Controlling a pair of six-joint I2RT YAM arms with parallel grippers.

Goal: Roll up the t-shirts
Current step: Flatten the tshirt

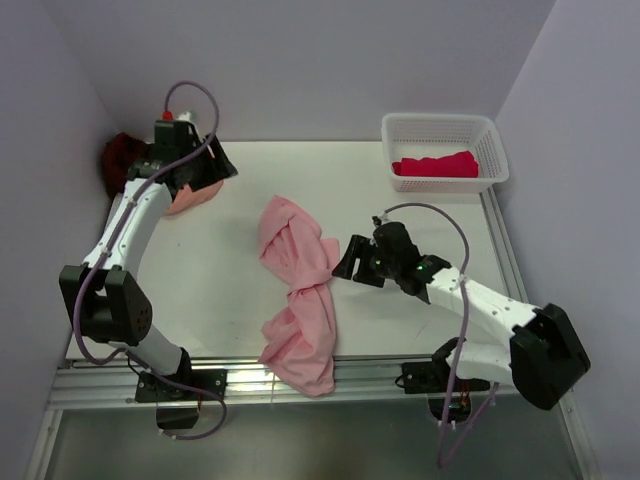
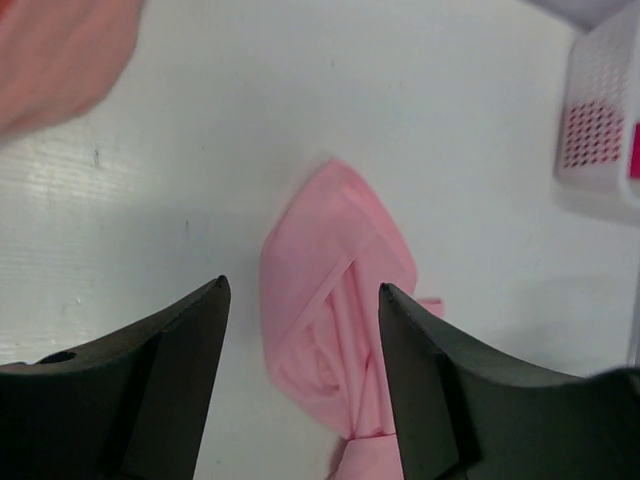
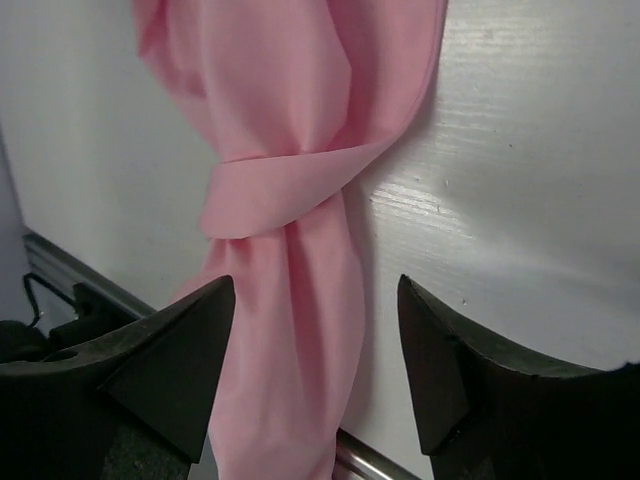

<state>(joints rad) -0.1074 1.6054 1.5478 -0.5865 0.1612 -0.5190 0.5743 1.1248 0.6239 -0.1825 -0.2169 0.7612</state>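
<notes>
Right gripper [image 1: 345,262], jaws apart and empty, beside the bunched, unrolled pink t-shirt [image 1: 297,290]; left gripper [image 1: 222,162] likewise apart, far left. Red shirt [image 1: 435,165] already in basket [image 1: 440,119].

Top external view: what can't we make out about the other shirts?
- Dark maroon t-shirt: partly hidden behind the left hand, far-left corner.
- Peach-orange t-shirt: largely under that hand; left wrist view shows only a blurred corner, cut by the edge.
- Crimson-pink t-shirt: basket wall hides its lower part; rolled or not, cannot tell.
</notes>
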